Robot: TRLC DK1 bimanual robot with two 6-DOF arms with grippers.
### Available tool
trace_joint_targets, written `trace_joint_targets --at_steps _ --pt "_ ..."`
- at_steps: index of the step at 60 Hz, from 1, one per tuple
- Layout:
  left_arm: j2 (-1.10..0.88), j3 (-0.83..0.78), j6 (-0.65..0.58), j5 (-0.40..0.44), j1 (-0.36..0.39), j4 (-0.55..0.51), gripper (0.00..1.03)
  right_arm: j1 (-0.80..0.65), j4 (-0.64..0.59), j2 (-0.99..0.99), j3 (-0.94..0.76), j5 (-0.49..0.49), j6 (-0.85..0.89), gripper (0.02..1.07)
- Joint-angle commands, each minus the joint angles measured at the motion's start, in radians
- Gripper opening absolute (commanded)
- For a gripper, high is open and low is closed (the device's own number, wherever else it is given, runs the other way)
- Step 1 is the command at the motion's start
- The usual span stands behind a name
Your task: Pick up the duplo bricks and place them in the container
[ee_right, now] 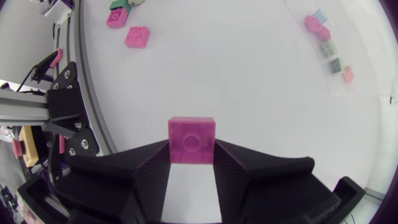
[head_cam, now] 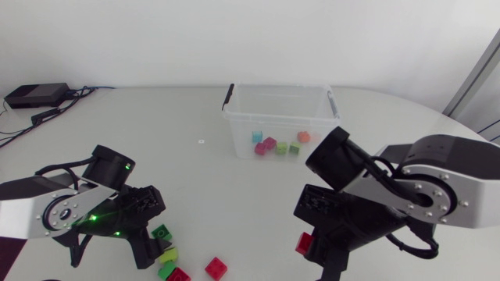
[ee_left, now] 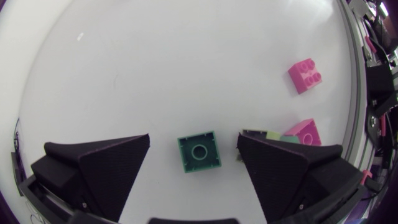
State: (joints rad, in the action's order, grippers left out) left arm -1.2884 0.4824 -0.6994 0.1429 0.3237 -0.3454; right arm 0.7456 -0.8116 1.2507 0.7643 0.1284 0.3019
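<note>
Left gripper [ee_left: 194,138]: fingers spread wide, holding nothing. A green brick [ee_left: 199,154] lies upside down on the worktop [ee_left: 186,56] between them, clear of both. One finger is crowded by a cluster of pale green and pink bricks [ee_left: 292,132] right at its tip; touching or not, cannot tell. The other finger has bare worktop beside it. A lone pink brick [ee_left: 305,74] lies farther ahead, apart.

Right gripper [ee_right: 191,149]: fingers closed from two sides on a held pink brick [ee_right: 191,138]. Open worktop ahead.

Head view only: both grippers sit near the worktop's near edge, with the loose bricks between them. Beyond, across bare surface, stands the clear container [head_cam: 281,117] with six small bricks [head_cam: 280,148] on its floor. Its walls barely show from the right wrist.
</note>
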Motion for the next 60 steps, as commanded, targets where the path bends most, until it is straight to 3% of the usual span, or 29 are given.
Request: trace_joint_targets --at_steps 1,20,26,32,33,45,60 --pt "-0.031 -0.022 0.017 -0.011 -0.005 0.005 0.99 -0.008 -0.004 -0.017 -0.036 0.005 0.025 0.17" --pt "-0.054 -0.031 0.017 -0.043 -0.04 0.017 0.97 -0.072 -0.008 -0.046 0.038 0.011 0.04 0.17" --pt "-0.065 -0.036 0.017 -0.043 -0.04 0.025 0.79 -0.124 -0.003 -0.051 0.095 0.025 0.043 0.17" --pt "-0.065 -0.044 0.02 -0.042 -0.041 0.069 0.25 -0.178 0.011 -0.048 0.147 0.036 0.048 0.17" --pt "-0.065 -0.044 0.021 -0.04 -0.041 0.071 0.23 -0.186 0.015 -0.046 0.155 0.04 0.048 0.17" --pt "0.008 -0.038 0.029 0.012 -0.041 0.056 0.19 -0.27 0.114 0.0 0.273 0.06 0.003 0.17" --pt "0.175 0.113 0.063 0.11 -0.057 -0.132 0.19 -0.37 0.295 0.153 0.417 0.057 -0.087 0.17"
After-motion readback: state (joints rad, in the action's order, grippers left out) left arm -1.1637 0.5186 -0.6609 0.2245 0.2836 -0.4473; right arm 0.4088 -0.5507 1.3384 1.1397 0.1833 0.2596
